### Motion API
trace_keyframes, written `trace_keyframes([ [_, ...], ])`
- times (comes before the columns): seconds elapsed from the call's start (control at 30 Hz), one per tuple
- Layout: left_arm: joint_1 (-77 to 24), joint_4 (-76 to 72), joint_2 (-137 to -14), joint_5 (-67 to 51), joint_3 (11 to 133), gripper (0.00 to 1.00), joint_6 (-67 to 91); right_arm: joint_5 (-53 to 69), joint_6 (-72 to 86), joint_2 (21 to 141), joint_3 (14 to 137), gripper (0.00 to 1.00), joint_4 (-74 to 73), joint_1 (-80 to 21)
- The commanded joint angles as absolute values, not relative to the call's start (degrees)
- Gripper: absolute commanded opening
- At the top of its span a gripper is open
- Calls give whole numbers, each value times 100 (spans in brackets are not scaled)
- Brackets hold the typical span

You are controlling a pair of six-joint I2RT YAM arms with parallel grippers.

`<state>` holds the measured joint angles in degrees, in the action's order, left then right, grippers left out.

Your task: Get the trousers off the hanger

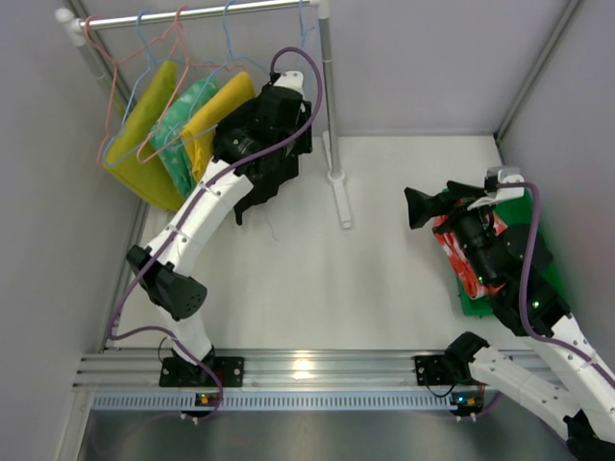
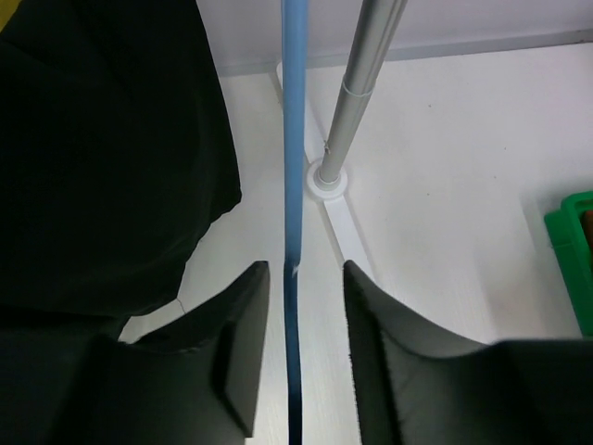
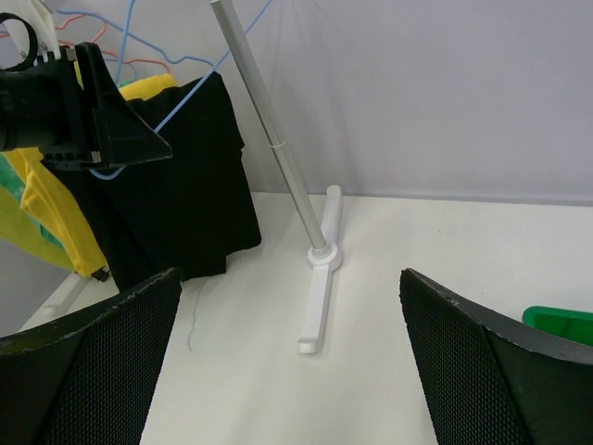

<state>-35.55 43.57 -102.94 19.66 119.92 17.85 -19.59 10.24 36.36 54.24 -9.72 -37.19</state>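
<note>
The black trousers [image 1: 272,190] hang on a blue hanger [image 1: 229,40] at the right end of the rack; they fill the left of the left wrist view [image 2: 111,158]. My left gripper [image 2: 306,269] straddles the blue hanger wire [image 2: 294,139], jaws slightly apart with a gap on each side of the wire. From the right wrist view it [image 3: 139,148] sits against the black trousers [image 3: 195,195]. The red-orange trousers [image 1: 450,240] lie in a green tray [image 1: 521,213] under my right arm. My right gripper [image 1: 419,207] is open and empty.
A white rack [image 1: 192,13] carries two yellow pairs [image 1: 144,134] and a green patterned pair [image 1: 178,130] on more hangers. Its pole [image 3: 278,148] stands on a white foot [image 3: 320,287]. Grey walls close in at the left, back and right.
</note>
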Motion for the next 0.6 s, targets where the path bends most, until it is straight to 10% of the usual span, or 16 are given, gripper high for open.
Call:
trace_keyframes([
  [0.0, -3507, 4114, -10021, 1697, 11822, 46, 1863, -1960, 1037, 3542, 5440, 99, -1072, -3639],
  [0.3, -3516, 3709, -8362, 888, 10303, 86, 1846, -1986, 949, 3428, 5326, 99, -1151, -3639],
  [0.57, -3516, 3463, -6042, 738, 8018, 96, 1117, -2013, 835, 3314, 5203, 99, -1248, -3639],
])
